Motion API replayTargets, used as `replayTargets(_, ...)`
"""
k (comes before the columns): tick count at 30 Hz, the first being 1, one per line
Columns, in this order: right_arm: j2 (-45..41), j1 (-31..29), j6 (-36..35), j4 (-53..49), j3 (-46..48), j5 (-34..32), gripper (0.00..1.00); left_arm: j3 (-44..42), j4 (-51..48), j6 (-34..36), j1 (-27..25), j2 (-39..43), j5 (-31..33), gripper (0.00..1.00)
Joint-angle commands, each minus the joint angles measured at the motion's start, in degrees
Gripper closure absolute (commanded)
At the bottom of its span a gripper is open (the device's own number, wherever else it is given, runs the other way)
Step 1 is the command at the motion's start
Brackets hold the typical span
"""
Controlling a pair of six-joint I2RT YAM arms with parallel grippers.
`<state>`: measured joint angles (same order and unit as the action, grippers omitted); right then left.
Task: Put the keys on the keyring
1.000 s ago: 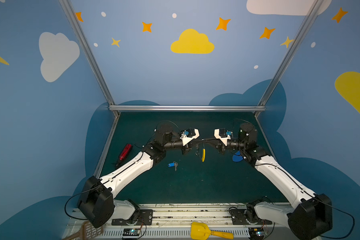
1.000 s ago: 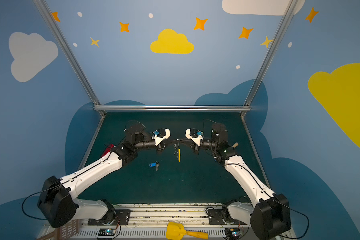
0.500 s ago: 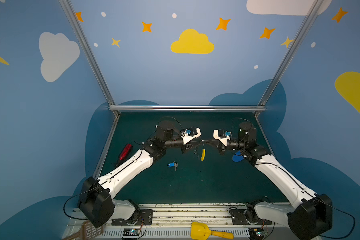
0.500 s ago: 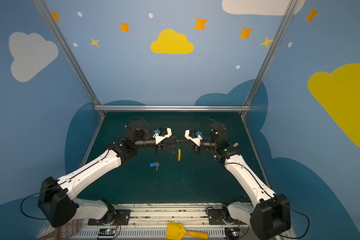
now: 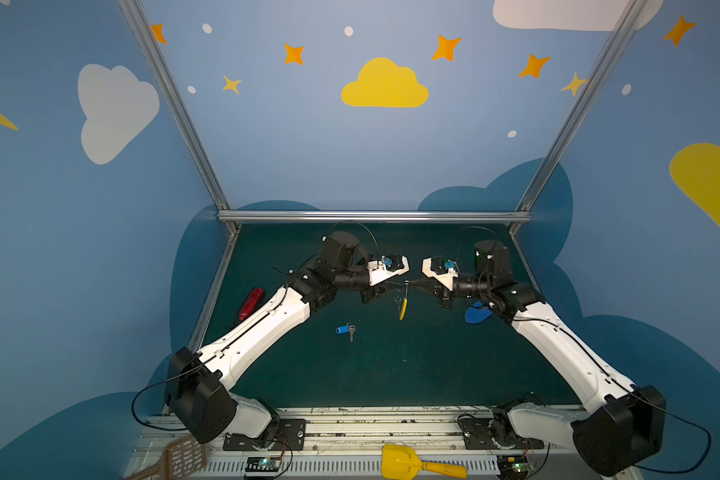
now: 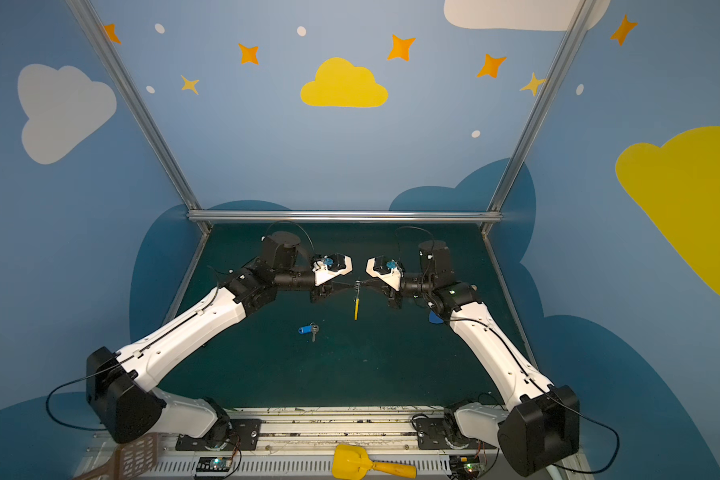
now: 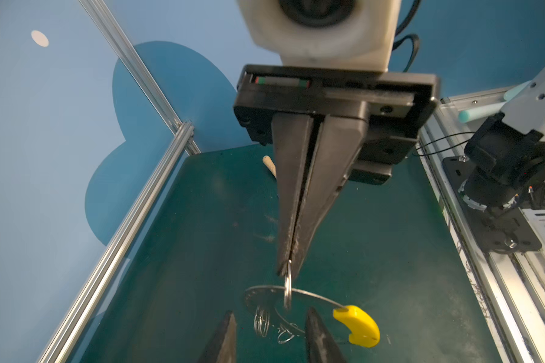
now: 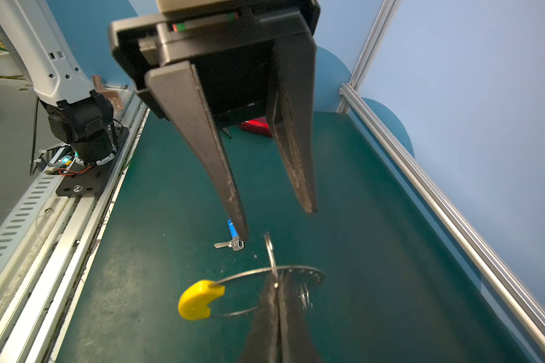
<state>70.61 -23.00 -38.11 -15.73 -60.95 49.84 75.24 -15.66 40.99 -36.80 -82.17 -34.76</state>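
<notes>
Top views, hands: the left hand (image 5: 393, 286) and right hand (image 5: 412, 284) meet tip to tip above the middle of the counter (image 5: 391, 374), each reaching in from its own side.
Top views, keyring: the keyring (image 5: 401, 305) hangs edge-on below the right hand's tips, clear of the counter, with the yellow sleeve (image 5: 402, 311) at its low end.
Top views, keys: the keys (image 5: 345, 330) lie flat on the counter, below the hands, nearer the arm bases and over on the left arm's side.
Left wrist view, right hand: its fingers are pressed together and clamped on the keyring by a small ring (image 7: 288, 289) looped over the rim.
Left wrist view, left hand: its own fingers (image 7: 225, 336) stand apart on either side of the hoop, and I see nothing between them.
Right wrist view, left hand: its fingers are spread and empty, with the tips just above the small ring.
Right wrist view, keys: the blue tag (image 8: 231, 228) and silver key (image 8: 227, 244) meet at an angle, so they share no single long axis. The tag runs toward the left arm and the key blade points toward the arm bases.
What the next move turns on: the left hand is free and nearer, so the pickup is probably its job. It would drop down and back toward its own base, and the tag looks the easier part to pinch across its width.
</notes>
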Motion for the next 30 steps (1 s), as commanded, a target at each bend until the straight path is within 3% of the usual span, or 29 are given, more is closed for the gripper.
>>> replayTargets(1, 0.51, -1.01, -1.48, -4.03, -2.13, -1.13, 1.0, 2.0, -4.32, 1.73, -0.39, -1.03, 0.81, 0.63)
replayTargets(12, 1.51, -2.76, -2.59, -8.0, -4.34, -4.22, 1.0, 5.25, -8.59, 3.46, -1.77, -3.74, 2.71, 0.7)
replayTargets(30, 0.78, -3.67, -0.57, -5.0, -4.15, -4.22, 1.0, 7.56, -11.76, 4.29, -2.23, -6.85, 2.2, 0.8)
